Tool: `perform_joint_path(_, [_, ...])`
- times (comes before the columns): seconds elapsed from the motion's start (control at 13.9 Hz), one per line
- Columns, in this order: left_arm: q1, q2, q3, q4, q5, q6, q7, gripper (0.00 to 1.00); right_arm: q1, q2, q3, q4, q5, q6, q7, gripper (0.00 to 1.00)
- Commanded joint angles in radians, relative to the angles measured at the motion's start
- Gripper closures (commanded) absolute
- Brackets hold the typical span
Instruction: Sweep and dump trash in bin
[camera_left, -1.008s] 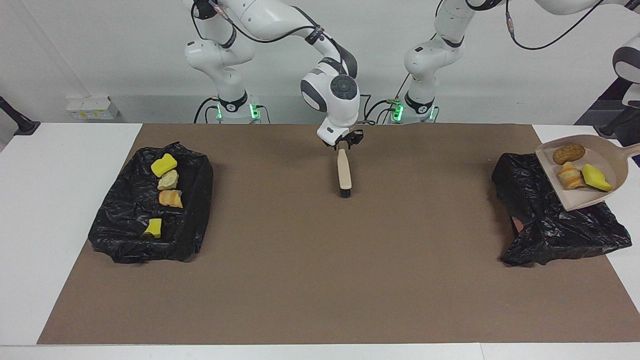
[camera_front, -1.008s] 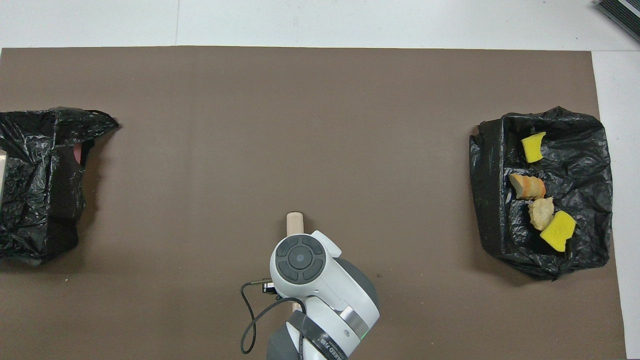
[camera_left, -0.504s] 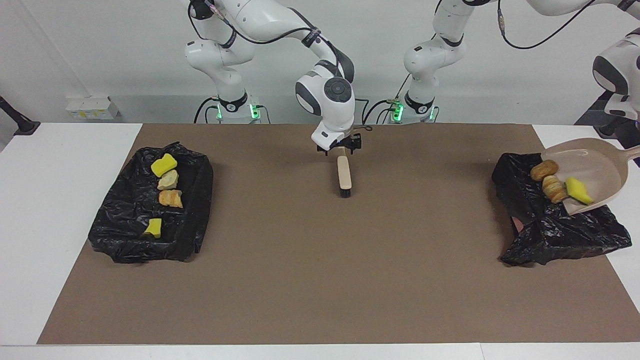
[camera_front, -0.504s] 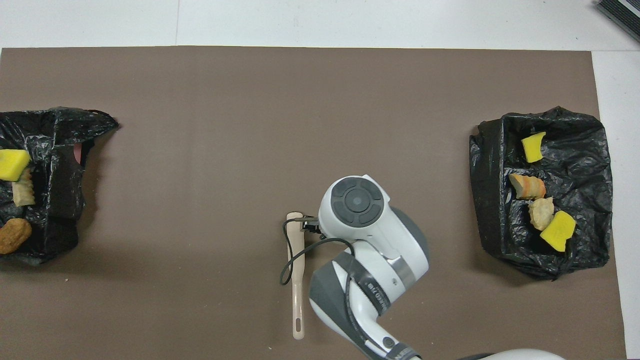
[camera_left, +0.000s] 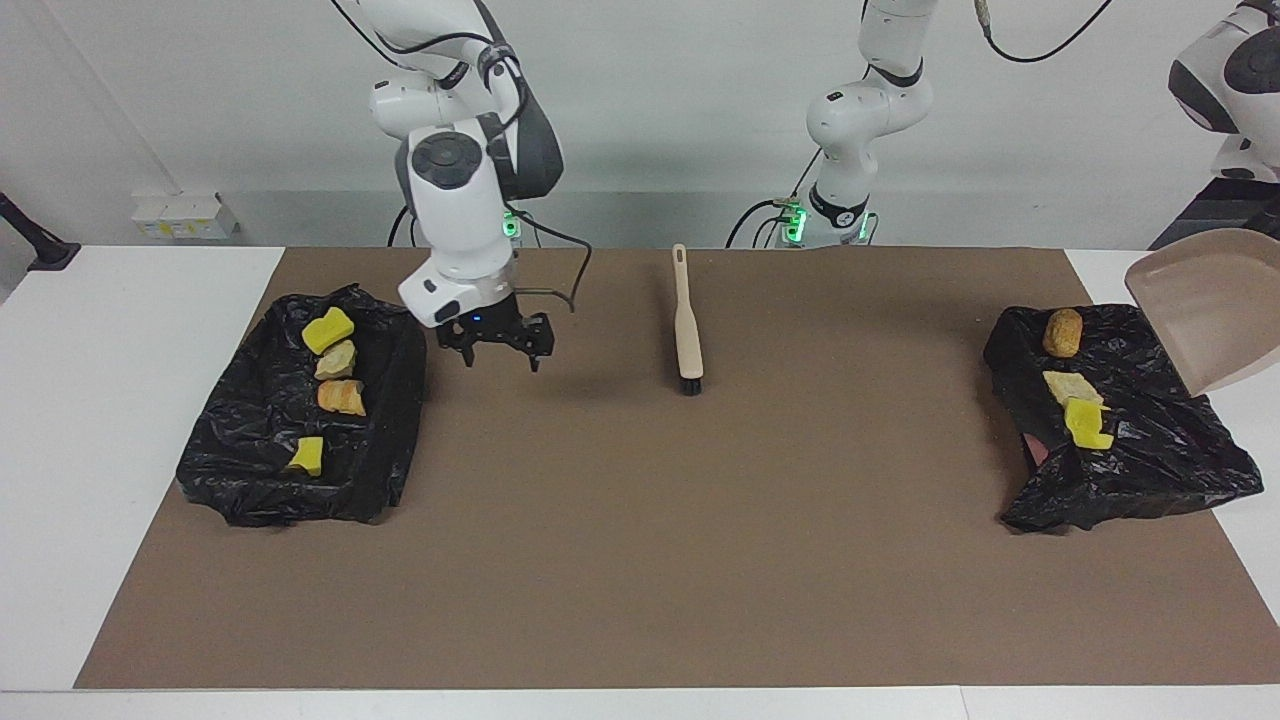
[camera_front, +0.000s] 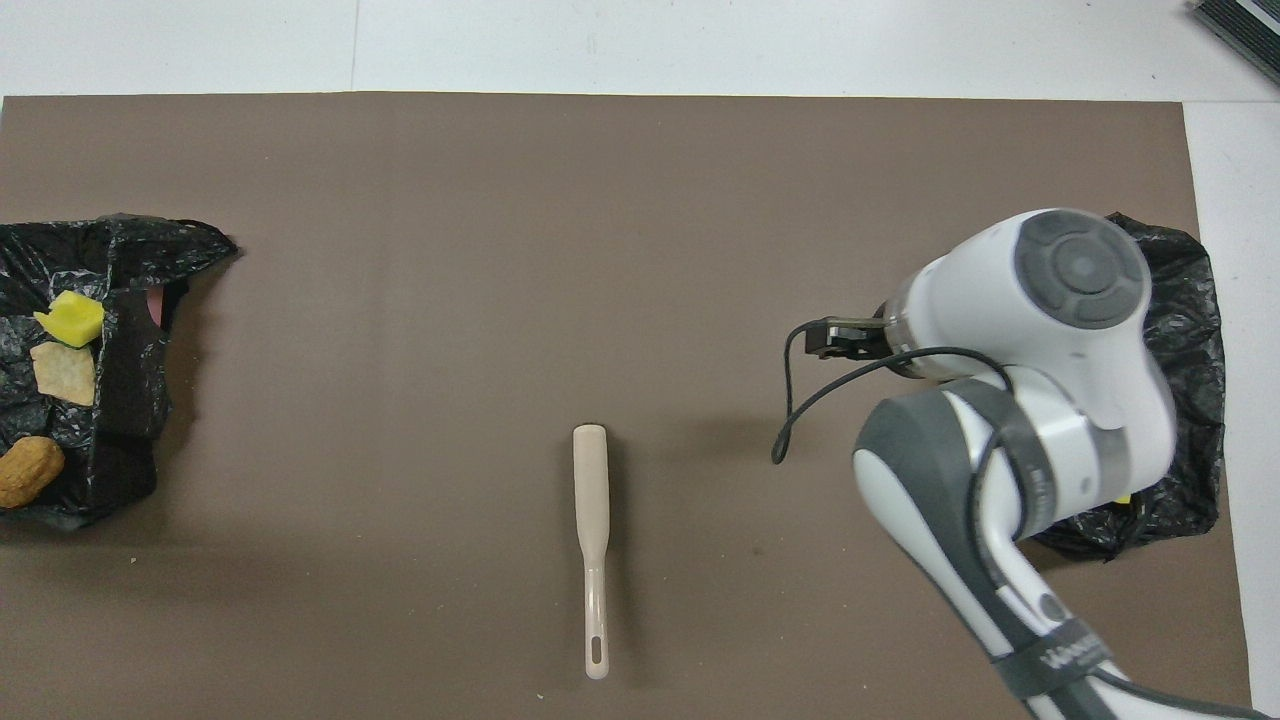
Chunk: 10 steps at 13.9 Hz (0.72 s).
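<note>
The beige dustpan (camera_left: 1205, 310) hangs tilted and empty over the black-lined bin (camera_left: 1150, 470) at the left arm's end. My left gripper holds it from past the view's edge and does not show. Three pieces of trash lie in that bin: a brown lump (camera_left: 1062, 331), a tan lump (camera_left: 1070, 386) and a yellow bit (camera_left: 1087, 425); they also show in the overhead view (camera_front: 63, 372). The beige brush (camera_left: 686, 320) lies on the mat (camera_front: 592, 540). My right gripper (camera_left: 498, 358) is open and empty, over the mat beside the other bin (camera_left: 250, 490).
The bin at the right arm's end holds several chunks: a yellow one (camera_left: 327, 330), a tan one (camera_left: 337, 359), an orange one (camera_left: 341, 397) and another yellow one (camera_left: 306, 455). In the overhead view my right arm (camera_front: 1070, 290) covers most of that bin. A brown mat (camera_left: 640, 560) covers the table.
The left arm tipped the dustpan up and its three chunks slid into the bin. My right gripper let go of the brush and swung over to the bin at the right arm's end.
</note>
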<state>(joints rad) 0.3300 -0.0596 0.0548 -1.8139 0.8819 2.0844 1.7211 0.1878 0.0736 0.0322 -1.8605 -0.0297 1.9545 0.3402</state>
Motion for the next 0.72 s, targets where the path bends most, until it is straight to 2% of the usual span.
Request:
perform_joint_path(0.0, [-0.028, -0.025, 0.003, -0.010, -0.176, -0.067, -0.032, 1.00, -0.013, -0.040, -0.023, 0.073, 0.001, -0.133, -0.108, 0.00])
perform_joint_path(0.29, [-0.058, -0.026, -0.009, -0.013, -0.395, -0.173, -0.190, 1.00, -0.128, -0.152, -0.023, 0.095, 0.002, -0.259, -0.268, 0.00])
perform_joint_path(0.36, [-0.075, -0.028, -0.007, -0.015, -0.462, -0.203, -0.237, 1.00, -0.146, -0.158, -0.029, 0.136, 0.004, -0.319, -0.312, 0.00])
perform_joint_path(0.5, [-0.118, -0.039, -0.009, -0.024, -0.520, -0.243, -0.372, 1.00, -0.159, -0.146, -0.073, 0.248, 0.007, -0.446, -0.384, 0.00])
perform_joint_path(0.65, [-0.195, -0.040, -0.009, -0.028, -0.560, -0.303, -0.556, 1.00, -0.137, -0.153, -0.127, 0.233, 0.002, -0.440, -0.426, 0.00])
